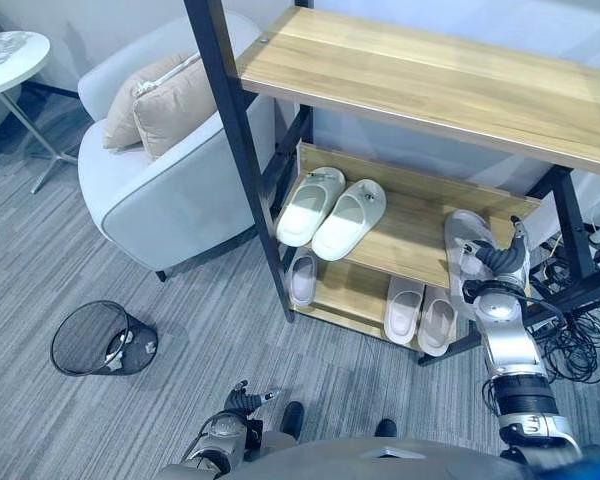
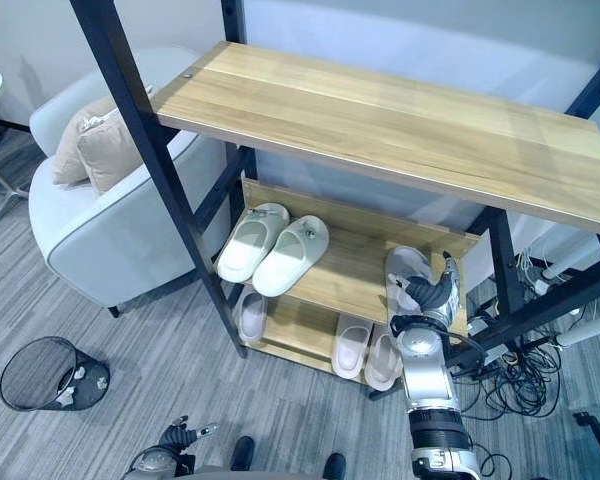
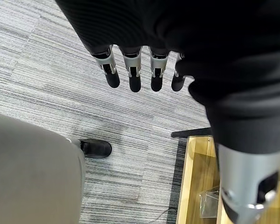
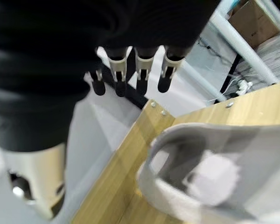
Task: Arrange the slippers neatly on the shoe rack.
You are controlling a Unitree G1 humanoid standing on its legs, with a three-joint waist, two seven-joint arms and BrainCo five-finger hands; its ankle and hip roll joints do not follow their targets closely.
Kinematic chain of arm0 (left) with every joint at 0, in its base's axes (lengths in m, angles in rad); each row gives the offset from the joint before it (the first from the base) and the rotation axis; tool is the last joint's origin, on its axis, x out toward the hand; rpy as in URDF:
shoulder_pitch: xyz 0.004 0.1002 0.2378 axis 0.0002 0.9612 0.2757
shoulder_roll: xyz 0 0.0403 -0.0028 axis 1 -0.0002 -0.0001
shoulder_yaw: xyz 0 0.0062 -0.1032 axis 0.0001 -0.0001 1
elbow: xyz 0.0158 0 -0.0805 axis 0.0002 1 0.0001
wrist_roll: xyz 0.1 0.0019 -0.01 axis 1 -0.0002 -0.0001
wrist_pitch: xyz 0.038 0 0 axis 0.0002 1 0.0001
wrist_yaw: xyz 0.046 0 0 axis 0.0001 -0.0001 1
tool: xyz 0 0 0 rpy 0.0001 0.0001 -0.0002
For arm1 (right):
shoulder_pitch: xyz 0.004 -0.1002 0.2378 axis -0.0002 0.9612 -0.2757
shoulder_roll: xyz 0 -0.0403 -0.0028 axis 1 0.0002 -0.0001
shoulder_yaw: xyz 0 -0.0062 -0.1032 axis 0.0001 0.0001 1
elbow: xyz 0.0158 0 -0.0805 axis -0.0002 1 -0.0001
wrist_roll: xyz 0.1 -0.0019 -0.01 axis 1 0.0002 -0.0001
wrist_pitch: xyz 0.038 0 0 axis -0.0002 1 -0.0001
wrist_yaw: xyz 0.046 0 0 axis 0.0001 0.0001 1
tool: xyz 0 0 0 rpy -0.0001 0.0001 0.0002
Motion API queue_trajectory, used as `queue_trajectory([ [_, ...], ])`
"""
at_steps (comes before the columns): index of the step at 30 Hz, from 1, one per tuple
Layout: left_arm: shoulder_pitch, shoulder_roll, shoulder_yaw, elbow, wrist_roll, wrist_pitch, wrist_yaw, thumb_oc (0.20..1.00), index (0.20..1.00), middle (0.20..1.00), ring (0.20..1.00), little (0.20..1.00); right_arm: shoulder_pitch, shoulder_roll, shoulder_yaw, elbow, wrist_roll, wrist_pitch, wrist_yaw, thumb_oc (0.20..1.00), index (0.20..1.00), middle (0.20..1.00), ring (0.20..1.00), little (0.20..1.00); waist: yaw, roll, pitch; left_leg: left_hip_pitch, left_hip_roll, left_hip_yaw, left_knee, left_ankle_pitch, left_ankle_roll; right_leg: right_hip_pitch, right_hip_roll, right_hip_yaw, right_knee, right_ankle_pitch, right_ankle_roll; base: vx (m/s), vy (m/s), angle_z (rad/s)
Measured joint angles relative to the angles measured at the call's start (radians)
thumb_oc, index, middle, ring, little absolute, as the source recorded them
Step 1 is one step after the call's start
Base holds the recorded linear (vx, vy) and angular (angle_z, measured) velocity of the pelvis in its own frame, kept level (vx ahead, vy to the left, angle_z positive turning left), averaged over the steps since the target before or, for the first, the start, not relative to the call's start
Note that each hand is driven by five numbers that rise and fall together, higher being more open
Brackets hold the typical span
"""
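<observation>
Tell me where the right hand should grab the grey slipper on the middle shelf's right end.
Probably by its arched strap, coming from the shelf's open front. The grey slipper lies flat on the middle shelf, and the open right hand sits right beside it.

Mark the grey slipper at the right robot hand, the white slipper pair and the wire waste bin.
Grey slipper (image 1: 467, 250), left eye view, on its strap.
White slipper pair (image 1: 348, 219), left eye view, right slipper's insole.
Wire waste bin (image 1: 80, 338), left eye view, mesh wall.

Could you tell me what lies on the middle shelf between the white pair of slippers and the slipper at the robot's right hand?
Nothing: in the left eye view, bare wood of the middle shelf separates the white pair from the grey slipper at the right hand.
</observation>
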Motion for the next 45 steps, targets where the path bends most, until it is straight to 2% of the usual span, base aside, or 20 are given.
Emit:
queue_trajectory([
  [7, 0.0, -0.004, 0.001, 0.002, 0.0, -0.013, -0.004, 1.0, 1.0, 1.0, 1.0, 1.0, 0.0, -0.028, -0.057, 0.067, -0.011, 0.04, -0.005, 1.0, 1.0, 1.0, 1.0, 1.0, 0.0, 0.011, 0.008, -0.002, -0.001, -0.004, 0.0, 0.0, 0.0, 0.0, 0.0, -0.006, 0.0, -0.001, 0.001, 0.01, 0.001, 0.01],
  [14, 0.0, -0.008, 0.001, 0.002, -0.001, -0.017, -0.012, 1.0, 1.0, 1.0, 1.0, 1.0, -0.013, -0.058, -0.069, 0.089, -0.01, 0.042, -0.048, 1.0, 1.0, 1.0, 1.0, 1.0, 0.0, 0.023, 0.016, -0.002, -0.001, -0.004, 0.0, 0.0, 0.0, 0.0, 0.0, -0.006, 0.0, -0.001, 0.001, 0.0, 0.0, 0.0],
  [26, -0.003, -0.009, 0.016, 0.002, -0.001, -0.021, -0.015, 1.0, 1.0, 1.0, 1.0, 1.0, -0.048, -0.064, -0.064, 0.162, -0.03, 0.105, -0.039, 1.0, 1.0, 1.0, 1.0, 1.0, 0.004, 0.019, 0.023, -0.004, -0.001, -0.007, 0.0, 0.0, 0.0, 0.0, 0.001, -0.011, 0.0, -0.003, 0.001, 0.0, 0.0, 0.0],
  [31, -0.005, -0.008, 0.023, 0.003, -0.006, -0.037, -0.015, 1.0, 1.0, 1.0, 1.0, 1.0, -0.087, -0.07, -0.064, 0.251, -0.049, 0.106, -0.039, 1.0, 1.0, 1.0, 1.0, 1.0, 0.016, 0.014, 0.026, -0.004, -0.001, -0.008, 0.0, 0.0, 0.0, 0.0, 0.001, -0.011, 0.0, -0.003, 0.002, 0.0, 0.0, 0.0],
  [33, -0.01, -0.01, 0.023, 0.004, -0.007, -0.038, -0.015, 1.0, 1.0, 1.0, 1.0, 1.0, -0.143, -0.101, -0.065, 0.346, -0.047, 0.106, -0.041, 1.0, 1.0, 1.0, 1.0, 1.0, 0.028, 0.013, 0.028, -0.005, -0.003, -0.009, 0.0, 0.0, 0.0, 0.0, 0.0, -0.012, 0.0, -0.003, 0.002, 0.0, 0.0, 0.0],
  [43, -0.022, -0.01, 0.023, 0.004, -0.008, -0.056, -0.018, 1.0, 1.0, 1.0, 1.0, 1.0, -0.208, -0.108, -0.066, 0.345, -0.036, 0.105, -0.046, 1.0, 1.0, 1.0, 1.0, 1.0, 0.046, 0.007, 0.044, -0.021, -0.007, -0.019, 0.001, 0.001, 0.001, -0.011, -0.001, -0.021, 0.0, -0.005, 0.004, 0.0, 0.006, 0.02],
  [45, -0.025, -0.011, 0.029, 0.004, -0.008, -0.057, -0.018, 1.0, 1.0, 1.0, 1.0, 1.0, -0.228, -0.109, -0.067, 0.345, -0.02, 0.129, -0.04, 1.0, 1.0, 1.0, 1.0, 1.0, 0.047, 0.007, 0.051, -0.022, -0.007, -0.02, 0.001, 0.001, 0.001, -0.012, -0.001, -0.022, 0.0, -0.005, 0.004, 0.01, 0.043, 0.01],
])
